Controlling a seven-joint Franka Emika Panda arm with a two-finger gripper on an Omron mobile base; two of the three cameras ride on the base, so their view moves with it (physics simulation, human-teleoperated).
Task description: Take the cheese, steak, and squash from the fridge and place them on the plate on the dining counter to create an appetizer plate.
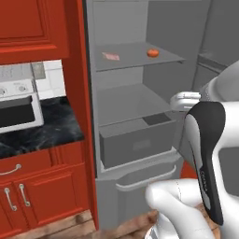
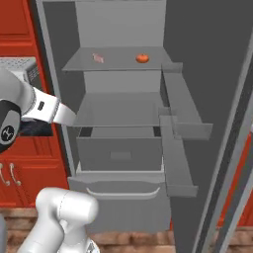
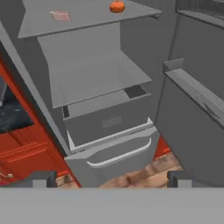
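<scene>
Left base view: the fridge stands open beside red cabinets, the steak lying flat on the upper shelf with a small round orange item, probably the squash, well apart to its right. The white arm rises at lower right, its forearm level with the grey drawer. A white toaster oven sits on the black worktop at left.

Right base view: the same shelf carries the steak at left and the orange item at right; the middle shelf lies bare above the drawer, and door bins hang at right. No cheese can be made out.

Hand view: the gripper hangs outside the fridge with jaws spread wide and nothing between them, fingertips low in frame, facing the drawer. The steak and orange item sit high above.

The reach likely calls for lifting the hand to shelf height, then entering level, clear of the door bins. No brand or writing is legible anywhere.
</scene>
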